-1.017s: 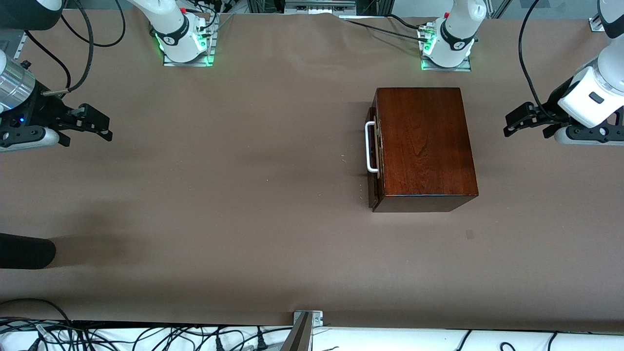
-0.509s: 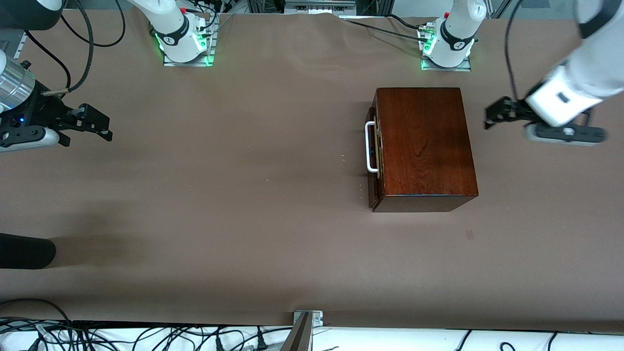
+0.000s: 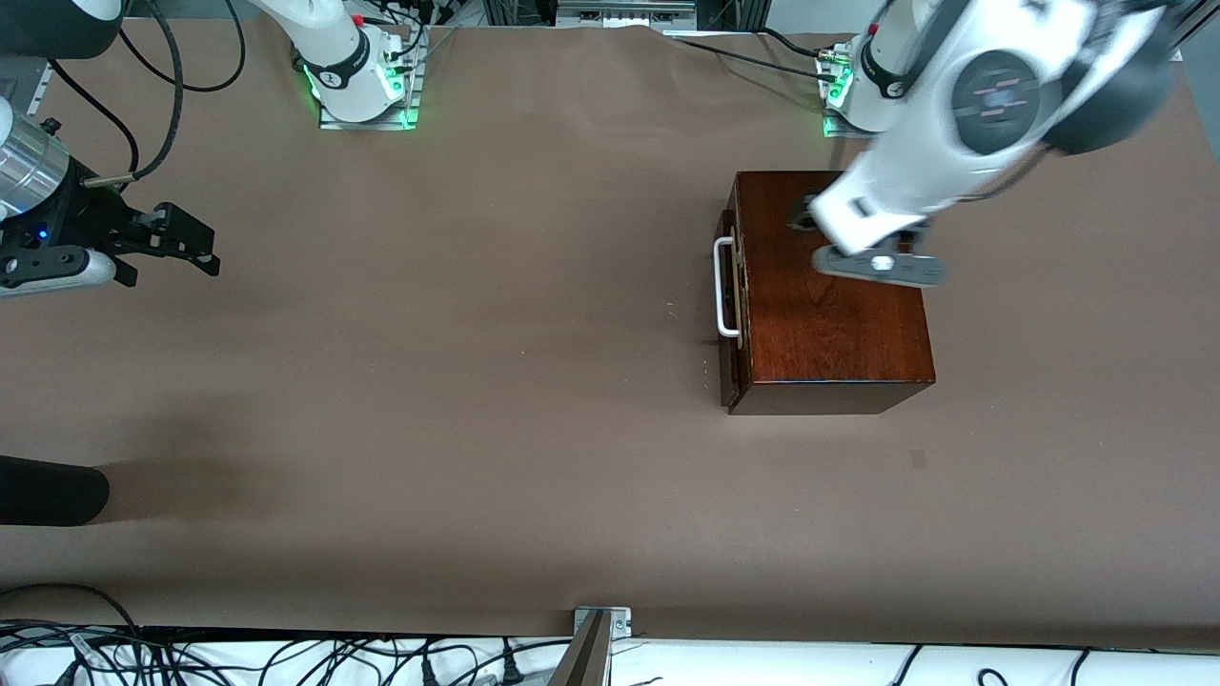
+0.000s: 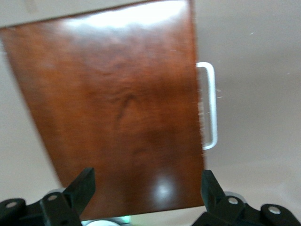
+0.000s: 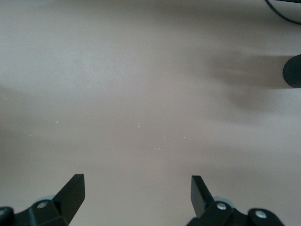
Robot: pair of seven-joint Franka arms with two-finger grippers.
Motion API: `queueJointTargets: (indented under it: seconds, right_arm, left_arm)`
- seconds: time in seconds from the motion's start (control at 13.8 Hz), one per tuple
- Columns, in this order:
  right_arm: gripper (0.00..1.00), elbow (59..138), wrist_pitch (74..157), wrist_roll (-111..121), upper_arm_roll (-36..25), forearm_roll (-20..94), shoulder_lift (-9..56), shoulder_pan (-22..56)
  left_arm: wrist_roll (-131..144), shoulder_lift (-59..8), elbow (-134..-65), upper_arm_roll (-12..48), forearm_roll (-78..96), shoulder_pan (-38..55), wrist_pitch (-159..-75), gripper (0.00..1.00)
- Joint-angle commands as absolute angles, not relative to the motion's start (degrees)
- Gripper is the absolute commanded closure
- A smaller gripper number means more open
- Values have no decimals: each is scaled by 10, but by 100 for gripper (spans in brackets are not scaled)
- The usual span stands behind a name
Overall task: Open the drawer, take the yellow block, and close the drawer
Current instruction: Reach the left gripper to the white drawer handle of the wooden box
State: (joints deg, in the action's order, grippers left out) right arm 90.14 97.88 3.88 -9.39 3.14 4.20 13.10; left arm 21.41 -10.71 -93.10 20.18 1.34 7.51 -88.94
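Observation:
The glossy reddish-brown wooden box stands toward the left arm's end of the table. Its drawer is shut, and the white bar handle faces the right arm's end. No yellow block is in view. My left gripper hangs over the box top, largely hidden under its white wrist. In the left wrist view my left gripper is open with nothing between its fingers, over the box top, with the handle to one side. My right gripper waits open over bare table at the right arm's end, seen open in its wrist view.
A dark rounded object juts in over the table at the right arm's end, nearer the front camera, and shows as the dark object in the right wrist view. Both arm bases stand along the table edge farthest from that camera. Cables and a metal bracket line the near edge.
My left arm has swung in from the left arm's end of the table to over the box top. The right arm, box and drawer have not moved.

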Motion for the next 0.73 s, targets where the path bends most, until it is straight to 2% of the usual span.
queueJointTargets:
  seconds: [0.0,0.36,0.65]
  right_arm:
    - [0,893,978,36,-91,28,43,131]
    - [0,893,975,36,-91,28,42,131]
    - [0,893,976,37,-91,27,42,132]
  left_arm:
    - [286,-163,-913,212,2,126,-921,0]
    - [373,-227,-932,212,-86,214,-989,0]
    - [451,-232,-1004,213,-138,246,-1077,0]
